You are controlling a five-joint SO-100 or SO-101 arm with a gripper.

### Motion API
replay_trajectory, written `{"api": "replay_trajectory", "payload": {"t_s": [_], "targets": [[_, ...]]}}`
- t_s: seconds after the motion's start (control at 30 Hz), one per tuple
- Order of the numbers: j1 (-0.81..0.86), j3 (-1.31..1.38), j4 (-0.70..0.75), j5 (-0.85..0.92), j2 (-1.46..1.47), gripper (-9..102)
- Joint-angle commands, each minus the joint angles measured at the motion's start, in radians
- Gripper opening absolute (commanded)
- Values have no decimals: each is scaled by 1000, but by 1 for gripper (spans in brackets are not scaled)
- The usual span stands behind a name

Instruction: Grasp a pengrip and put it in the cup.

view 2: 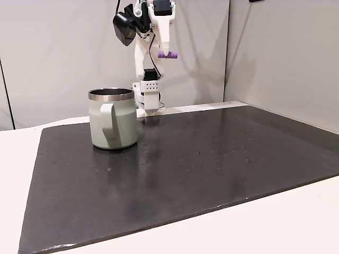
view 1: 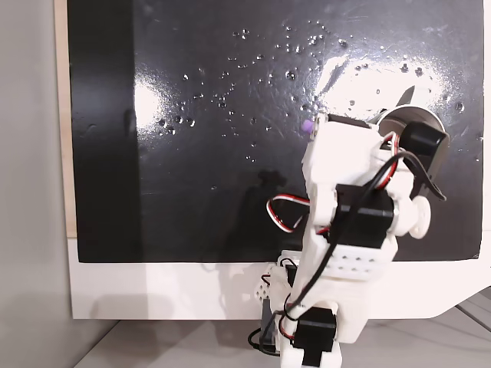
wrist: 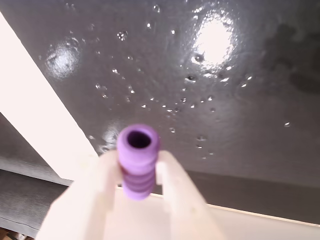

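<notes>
My gripper [view 2: 167,54] hangs high above the black mat, shut on the light-purple ribbed pengrip [view 2: 168,54]. The wrist view looks down the pengrip [wrist: 137,161], which is pinched between two pale fingers [wrist: 172,187], its hollow end facing the camera. In a fixed view from above, a sliver of the pengrip [view 1: 307,127] peeks out beside the white arm. The cup [view 2: 112,118], pale grey-green with a steel rim and a handle, stands on the mat below and to the right of the gripper. Much of the cup [view 1: 410,116] is covered by the arm from above.
The black mat [view 2: 212,159] is glossy and speckled with small droplets, lying on a white table [view 2: 296,217]. The arm's base [view 2: 147,95] stands at the mat's far edge behind the cup. Grey walls close the back.
</notes>
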State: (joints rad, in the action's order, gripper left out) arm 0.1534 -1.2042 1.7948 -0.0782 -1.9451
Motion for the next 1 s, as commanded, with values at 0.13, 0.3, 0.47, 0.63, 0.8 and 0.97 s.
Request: {"api": "replay_trajectory", "payload": {"t_s": [0.13, 0.3, 0.47, 0.63, 0.8, 0.97], "targets": [[158, -146, 6, 175, -156, 0], [310, -178, 5, 285, -149, 0], [396, -166, 0, 380, -92, 0], [439, -104, -2, 416, -15, 0], [466, 43, -2, 416, 126, 0], [486, 238, -2, 400, 291, 0]]}}
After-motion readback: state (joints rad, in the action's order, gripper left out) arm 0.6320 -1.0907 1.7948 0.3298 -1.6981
